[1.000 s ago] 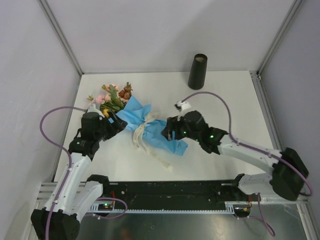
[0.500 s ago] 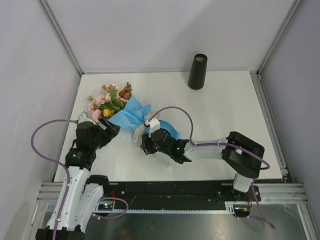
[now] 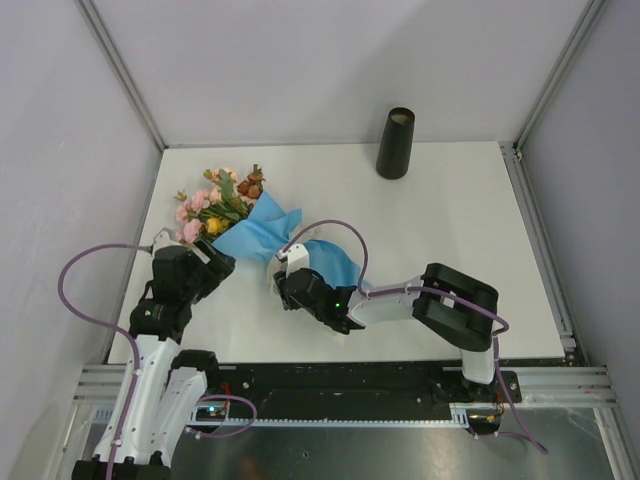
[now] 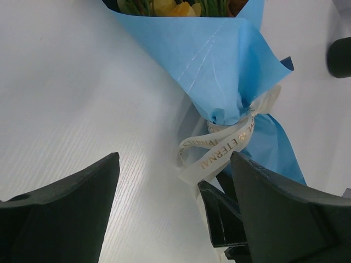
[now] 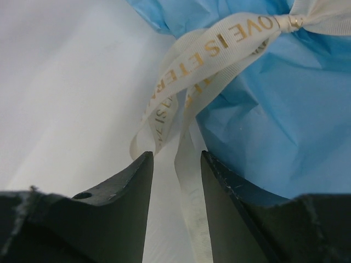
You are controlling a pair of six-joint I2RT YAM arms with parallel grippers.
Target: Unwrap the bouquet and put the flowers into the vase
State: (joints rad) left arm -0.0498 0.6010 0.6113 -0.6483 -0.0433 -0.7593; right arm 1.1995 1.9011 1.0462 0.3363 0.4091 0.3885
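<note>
Standing upright at the far edge of the table [image 3: 450,230], the black vase [image 3: 395,143] has its round mouth facing up and sits well apart from everything else. The bouquet [image 3: 265,235] lies on its side left of the table's middle. Its blue paper [image 4: 219,71] forms a cone that holds all the flowers [image 3: 215,200], whose pink, peach, yellow and brownish-red heads spill out of the wide end toward the far left corner. A cream ribbon [image 5: 219,41] with gold lettering cinches the paper at its narrow waist, and its loops and tails hang onto the table on the near side. The right gripper [image 5: 175,159] sits low at that near side, with its jaws drawn in to a narrow gap. One loose ribbon tail runs down through the gap, close to the right-hand finger, with a loop just beside the other finger. Daylight shows on either side of the strand, so the jaws are around the ribbon rather than pinched on it. The left gripper [image 3: 215,262] hovers over bare table just left of the bouquet. Its jaws are spread wide, holding nothing and touching nothing, and from its own camera the ribbon knot appears beyond the tip of its right-hand finger.
</note>
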